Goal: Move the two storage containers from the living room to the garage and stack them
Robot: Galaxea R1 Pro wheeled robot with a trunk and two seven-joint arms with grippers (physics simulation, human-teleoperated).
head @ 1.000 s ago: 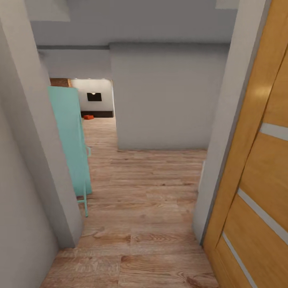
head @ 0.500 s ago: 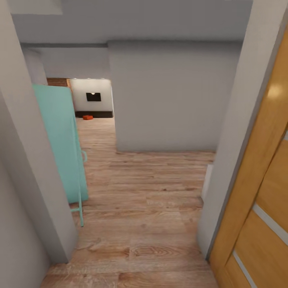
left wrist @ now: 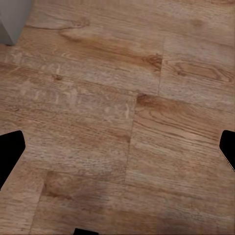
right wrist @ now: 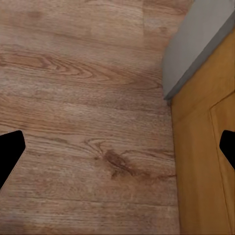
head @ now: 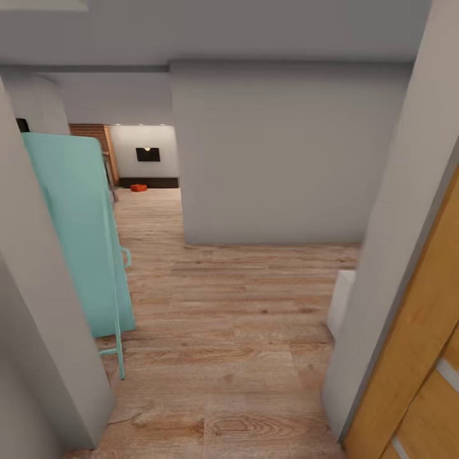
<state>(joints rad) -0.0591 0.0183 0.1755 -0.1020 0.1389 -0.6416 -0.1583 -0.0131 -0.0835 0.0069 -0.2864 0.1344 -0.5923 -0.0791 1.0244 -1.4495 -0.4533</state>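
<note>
Position: the robot stands in a doorway, grey door frame (head: pixel 44 306) close on the left, wooden door (head: pixel 414 376) swung open on the right; the open door is what leaves the passage free.
Route ahead: light wood plank floor (head: pixel 236 319) runs past a grey wall block (head: pixel 280 153), then left toward a far lit room.
Obstacle: teal panel on thin legs (head: pixel 83 236) leans at the near left, narrowing the gap.
Storage container (head: pixel 138 187): small orange-red shape on the far floor, just before a dark low cabinet (head: pixel 150 182); too distant to read its walls. A second one cannot be made out.
Left gripper (left wrist: pixel 117 152): fingers spread wide, nothing between, pointed at the planks.
Right gripper (right wrist: pixel 117 152): likewise spread and empty, above the floor beside the door's edge.
Stage: judged to be the approach; nothing carried.
</note>
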